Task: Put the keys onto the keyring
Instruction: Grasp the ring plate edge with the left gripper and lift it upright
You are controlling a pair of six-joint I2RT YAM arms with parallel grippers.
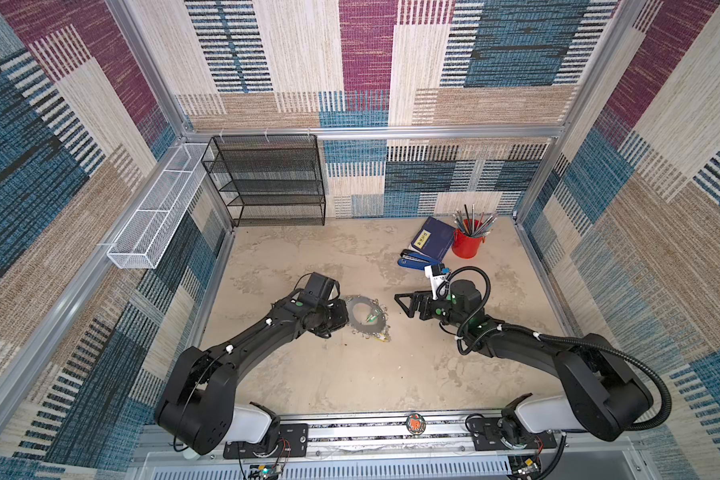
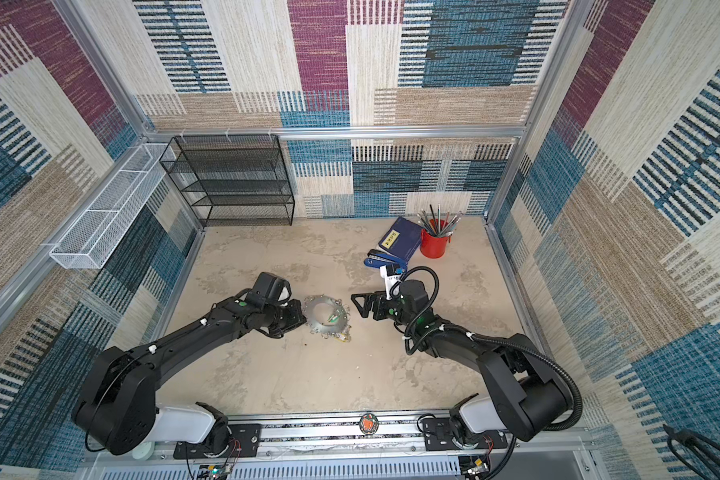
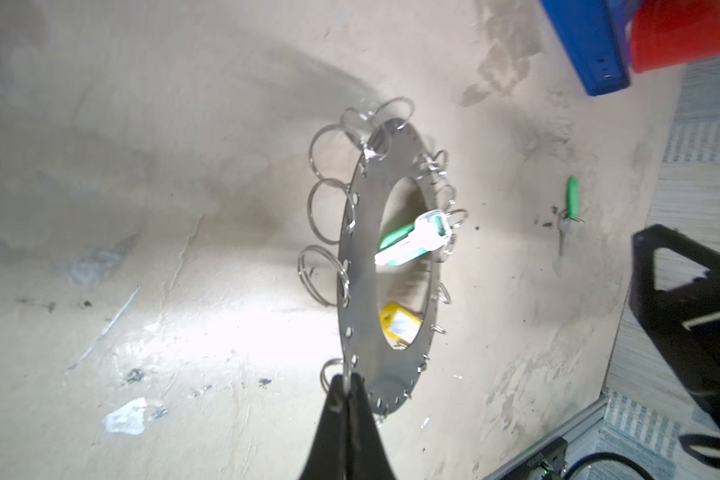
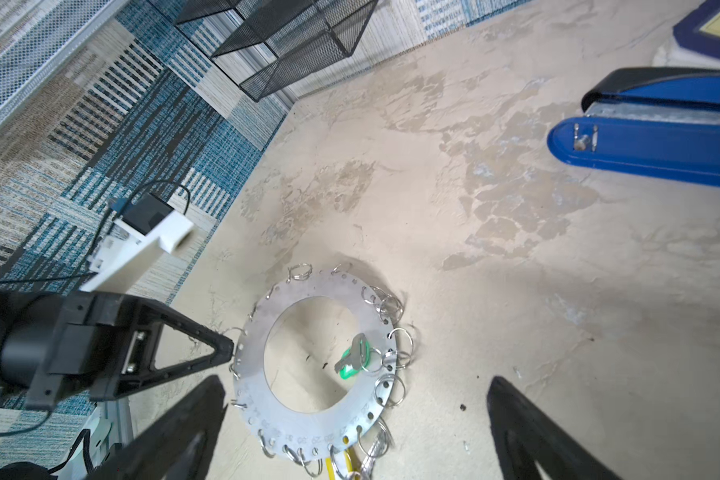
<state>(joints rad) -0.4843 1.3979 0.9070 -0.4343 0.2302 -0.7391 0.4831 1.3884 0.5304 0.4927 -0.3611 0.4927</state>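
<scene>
Keyring (image 4: 308, 428) mid-table (image 1: 308, 374), rim pinched in left gripper (image 3: 344, 386), jaws clamped tight on it

Right gripper (image 1: 404, 306) just beside keyring's opposite side, jaws spread wide, nothing held

Green-tagged key (image 4: 352, 359) on split ring, lying across central hole; yellow-tagged key (image 3: 398, 326) under keyring's edge, hooked or not: cannot tell; second green-tagged key (image 3: 572, 199) loose on table, apart

Red cup (image 1: 466, 245) back right, full of pens (image 1: 472, 220), just beside dark blue book (image 1: 433, 239); blue stapler (image 1: 418, 261) nearby

Black mesh shelf (image 1: 267, 183) against back wall, white wire basket (image 1: 154, 216) on left wall
</scene>
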